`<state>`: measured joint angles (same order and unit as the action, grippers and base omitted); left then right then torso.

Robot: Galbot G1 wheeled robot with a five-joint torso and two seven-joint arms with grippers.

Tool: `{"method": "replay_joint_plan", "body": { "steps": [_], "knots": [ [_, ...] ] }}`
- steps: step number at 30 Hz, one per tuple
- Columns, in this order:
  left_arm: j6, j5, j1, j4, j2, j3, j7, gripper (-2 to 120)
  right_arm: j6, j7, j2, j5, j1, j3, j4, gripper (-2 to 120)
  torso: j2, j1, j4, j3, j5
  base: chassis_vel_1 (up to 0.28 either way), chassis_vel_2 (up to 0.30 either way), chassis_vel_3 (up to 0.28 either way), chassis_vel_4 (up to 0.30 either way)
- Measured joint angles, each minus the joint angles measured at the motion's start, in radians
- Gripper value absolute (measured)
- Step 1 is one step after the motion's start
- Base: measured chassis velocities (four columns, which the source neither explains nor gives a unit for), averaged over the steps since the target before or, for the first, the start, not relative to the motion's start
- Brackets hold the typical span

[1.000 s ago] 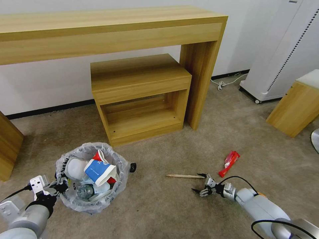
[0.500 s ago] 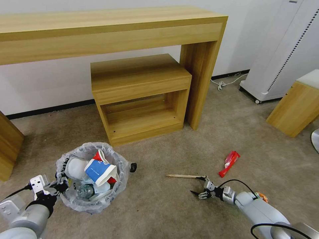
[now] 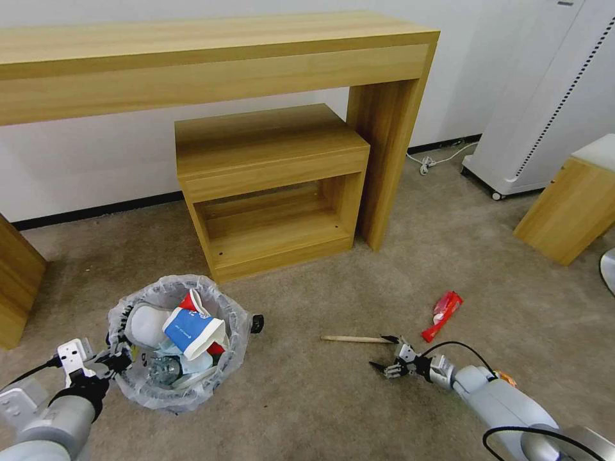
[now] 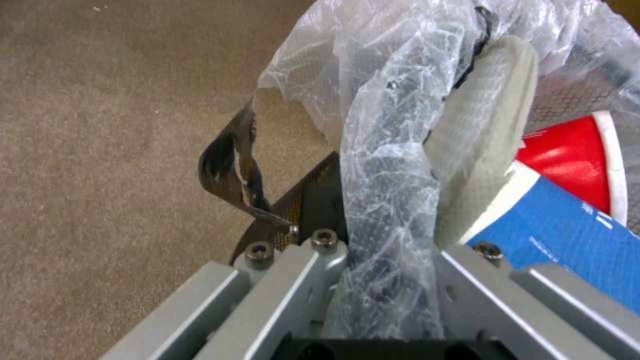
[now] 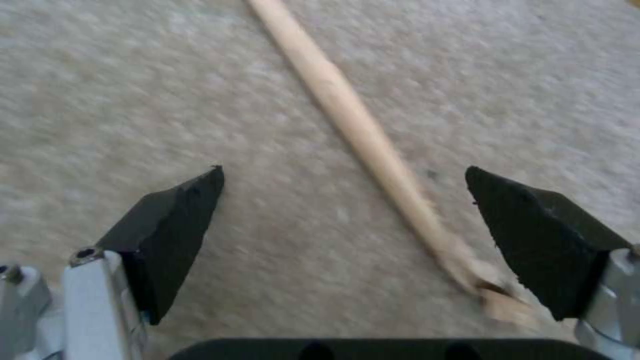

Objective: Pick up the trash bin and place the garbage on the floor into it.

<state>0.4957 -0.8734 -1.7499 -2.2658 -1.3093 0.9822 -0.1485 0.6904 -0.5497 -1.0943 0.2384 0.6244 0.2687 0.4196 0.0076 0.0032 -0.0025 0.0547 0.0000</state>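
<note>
Right gripper (image 3: 385, 353) spread wide around the skinny wooden stick (image 3: 356, 339) on nubby beige carpet (image 3: 320, 397); left gripper (image 3: 116, 358) pinches the crinkly bag-lined trash bin (image 3: 176, 342) rim.

My right gripper (image 3: 387, 354) has edged back a little from where it was half a second ago, toward the spot it held a second ago, over the beige floor (image 3: 333, 410). Its fingers stay spread wide, and the near end of the wooden stick (image 3: 356, 339) now lies between them, close to one fingertip (image 5: 533, 235).
</note>
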Motion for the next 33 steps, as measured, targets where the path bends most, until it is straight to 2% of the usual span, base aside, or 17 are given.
{"method": "replay_joint_plan", "body": {
  "steps": [21, 23, 33],
  "knots": [
    [0.0, 0.004, 0.006, 0.008, -0.002, -0.004, 0.001, 1, -0.026, 0.084, 0.005, -0.056, -0.011, -0.031, -0.011, 93, 0.0, 0.0, 0.0, 0.0, 0.0, 0.0, 0.0, 0.0, 0.0],
    [-0.001, 0.005, 0.003, 0.009, -0.006, -0.003, 0.002, 1, -0.038, 0.122, -0.003, -0.087, -0.014, -0.031, -0.014, 91, 0.0, 0.0, 0.0, 0.0, -0.0001, 0.0, 0.0, 0.0, 0.0],
    [-0.002, 0.007, 0.01, 0.016, -0.009, -0.006, 0.003, 1, -0.046, 0.15, -0.011, -0.108, -0.014, -0.033, -0.02, 86, 0.0, 0.0, 0.0001, 0.0, -0.0002, 0.0, 0.0, 0.0, 0.0]
  ]
}}
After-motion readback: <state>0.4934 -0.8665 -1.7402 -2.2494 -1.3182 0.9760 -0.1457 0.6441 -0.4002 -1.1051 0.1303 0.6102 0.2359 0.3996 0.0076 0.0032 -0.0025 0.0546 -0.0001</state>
